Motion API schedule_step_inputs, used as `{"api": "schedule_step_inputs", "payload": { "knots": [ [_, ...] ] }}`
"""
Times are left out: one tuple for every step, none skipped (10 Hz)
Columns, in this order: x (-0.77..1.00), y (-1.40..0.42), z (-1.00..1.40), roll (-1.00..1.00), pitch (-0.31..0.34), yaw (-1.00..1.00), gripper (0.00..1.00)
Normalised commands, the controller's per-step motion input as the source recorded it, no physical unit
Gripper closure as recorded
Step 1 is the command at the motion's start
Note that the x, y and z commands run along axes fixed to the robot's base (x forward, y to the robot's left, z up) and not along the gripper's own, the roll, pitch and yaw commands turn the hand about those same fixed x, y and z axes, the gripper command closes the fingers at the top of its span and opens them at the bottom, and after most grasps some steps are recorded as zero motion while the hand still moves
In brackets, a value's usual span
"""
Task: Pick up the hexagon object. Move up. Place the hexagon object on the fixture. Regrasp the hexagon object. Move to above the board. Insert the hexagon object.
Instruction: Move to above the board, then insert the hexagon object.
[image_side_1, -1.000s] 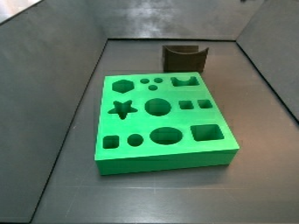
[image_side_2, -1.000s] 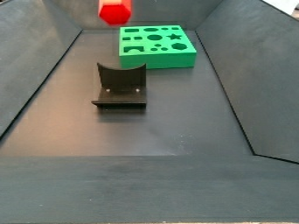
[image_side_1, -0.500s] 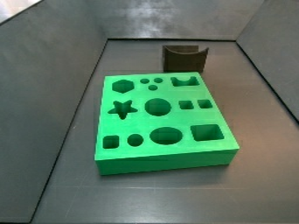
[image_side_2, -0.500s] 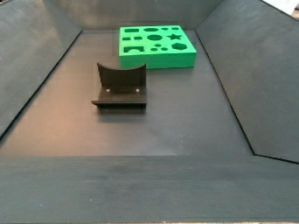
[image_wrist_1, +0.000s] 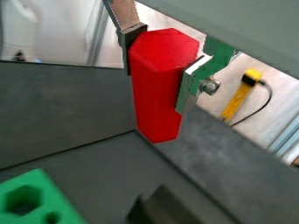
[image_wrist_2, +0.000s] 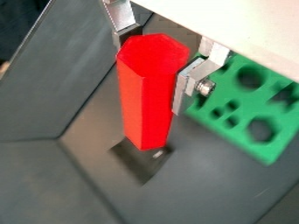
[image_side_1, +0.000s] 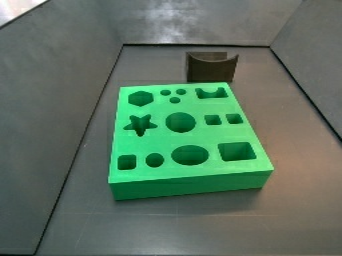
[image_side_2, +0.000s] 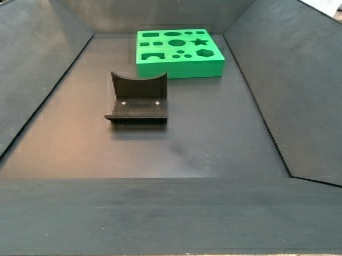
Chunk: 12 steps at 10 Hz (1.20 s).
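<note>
The red hexagon object (image_wrist_1: 156, 87) stands upright between the silver fingers (image_wrist_1: 193, 74) of my gripper (image_wrist_1: 163, 57), which is shut on its upper end. It shows the same way in both wrist views (image_wrist_2: 146, 96), gripper (image_wrist_2: 158, 59) included. The gripper and the peg are out of frame in both side views. The green board (image_side_1: 187, 135) lies flat on the floor, and also shows in a side view (image_side_2: 178, 52) and a wrist view (image_wrist_2: 251, 105). The dark fixture (image_side_2: 136, 98) stands apart from the board (image_side_1: 211, 65). In a wrist view it lies far below the peg's lower end (image_wrist_2: 146, 164).
Dark sloping walls (image_side_2: 40, 90) enclose the grey floor (image_side_2: 201, 150) on all sides. A corner of the board (image_wrist_1: 30, 197) shows in a wrist view. A yellow object (image_wrist_1: 243, 92) is beyond the enclosure.
One second ago the red hexagon object showed at the top edge of a side view. It has since risen out of that frame. The board and fixture have not moved.
</note>
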Motion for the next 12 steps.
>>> {"api": "schedule_step_inputs", "payload": {
  "knots": [
    [-0.49,-1.0,0.23,-1.0,0.003,-0.1,1.0],
    [-0.51,-1.0,0.23,-1.0,0.002,-0.09,1.0],
    [-0.49,-0.92,0.21,-1.0,0.001,-0.09,1.0],
    [-0.32,-0.52,0.12,-1.0,-0.001,-0.09,1.0],
    [-0.2,-0.28,0.06,-1.0,-0.004,-0.08,1.0],
    [-0.15,-0.18,0.04,-0.99,-0.008,-0.08,1.0],
    [-0.1,-0.07,0.02,-0.67,-0.023,-0.05,1.0],
    [-0.08,-0.03,0.01,-0.39,-0.034,-0.02,1.0],
    [-0.06,-0.01,0.0,-0.25,-0.035,-0.01,1.0],
    [0.0,0.0,0.0,0.0,-0.006,0.0,1.0],
    [0.0,0.0,0.0,0.0,-0.006,0.0,1.0],
    [0.0,0.0,0.0,0.0,-0.009,0.0,1.0]
  ]
}}
